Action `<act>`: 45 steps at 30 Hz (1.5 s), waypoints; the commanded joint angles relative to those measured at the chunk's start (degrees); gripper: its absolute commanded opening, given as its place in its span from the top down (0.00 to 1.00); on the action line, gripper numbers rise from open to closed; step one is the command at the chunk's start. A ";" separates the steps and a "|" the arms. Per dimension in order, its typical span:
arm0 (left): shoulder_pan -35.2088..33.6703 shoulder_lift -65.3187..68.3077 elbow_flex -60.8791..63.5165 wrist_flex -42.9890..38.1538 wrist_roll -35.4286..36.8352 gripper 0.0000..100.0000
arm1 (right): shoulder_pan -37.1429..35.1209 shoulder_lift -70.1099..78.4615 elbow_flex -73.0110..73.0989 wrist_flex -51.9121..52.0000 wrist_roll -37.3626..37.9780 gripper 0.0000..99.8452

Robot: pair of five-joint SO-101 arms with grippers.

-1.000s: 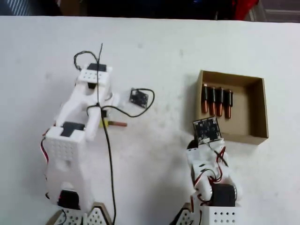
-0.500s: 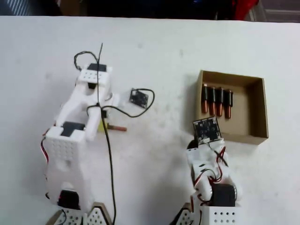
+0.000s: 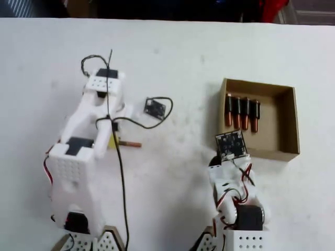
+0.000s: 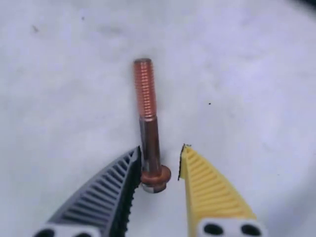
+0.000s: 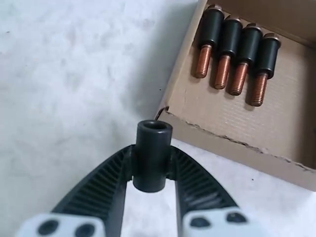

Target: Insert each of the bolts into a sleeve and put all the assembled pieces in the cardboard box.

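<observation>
A copper bolt lies on the white table, its threaded end pointing away from my left gripper. That gripper is open around the bolt's head end: the grey finger touches the shank and the yellow finger stands a small gap away. From above, the bolt pokes out to the right of the left arm. My right gripper is shut on a black sleeve, held bore-up just outside the near corner of the cardboard box. Several bolt-in-sleeve pieces lie side by side in the box.
A small black circuit board on a black cable sits over the table right of the left arm, which carries it. The right arm's own board sits over the box's near left corner. Open table lies between the two arms.
The left arm has shifted slightly, and the bolt has slid a little toward the near side with it. The right arm and the sleeve have stayed put.
</observation>
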 commanded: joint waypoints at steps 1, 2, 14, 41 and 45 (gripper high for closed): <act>-0.31 -6.73 -2.20 2.20 0.79 0.84 | -0.04 -0.57 -0.62 -1.27 -0.44 0.98; -0.22 -7.52 -2.20 2.29 0.88 0.84 | -0.04 -0.57 -0.62 -1.27 -0.44 0.98; 2.51 -20.00 -2.20 2.29 35.52 0.84 | -0.04 -0.57 -0.62 -1.27 -0.44 0.98; 0.40 -23.69 0.79 7.56 92.04 0.85 | -0.13 -0.57 -0.62 -1.27 -0.44 0.98; -0.84 -23.34 1.23 7.56 117.71 0.85 | -0.13 -0.57 -0.62 -1.27 -0.44 0.98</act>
